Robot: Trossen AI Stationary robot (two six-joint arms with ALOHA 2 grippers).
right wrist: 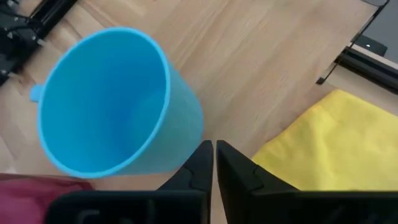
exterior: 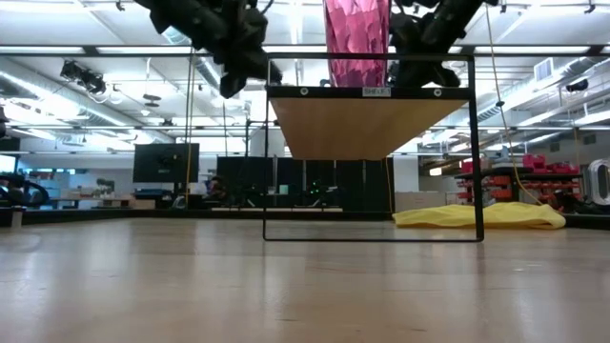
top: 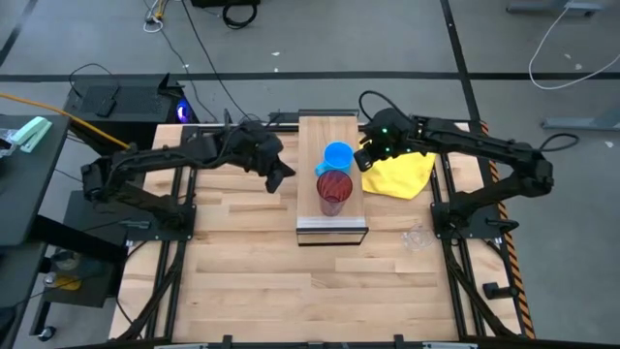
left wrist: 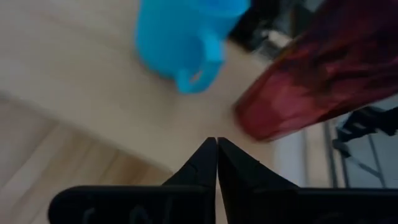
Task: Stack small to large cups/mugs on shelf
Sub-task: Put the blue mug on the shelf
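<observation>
The tabletop [top: 252, 262] is a wide surface of pale wood planks set in a dark metal frame. The shelf [top: 315, 136] is a long, narrow slab of light wood raised on a thin dark frame; it runs from the table's far edge toward the middle, between the two arms. A yellow cloth [top: 399, 174] lies crumpled and soft on the tabletop just beside the shelf's right edge.

The red tumbler [top: 334, 191] is tall, translucent and faceted, wider at the rim than at the base. It stands upright on the shelf near its front end. The blue mug [top: 337, 156] is smaller, smooth opaque plastic, bright blue with a loop handle, open mouth up. It stands on the shelf just behind the tumbler, close to the right edge. A tiny clear glass cup [top: 418, 237] sits on the tabletop near the right edge, well apart from the shelf.

The left gripper [top: 275, 179] reaches in from the left and hangs beside the shelf's left edge, its fingers pressed together on nothing. The right gripper [top: 365, 159] stretches in from the right to the mug's side, fingers nearly together, holding nothing.
</observation>
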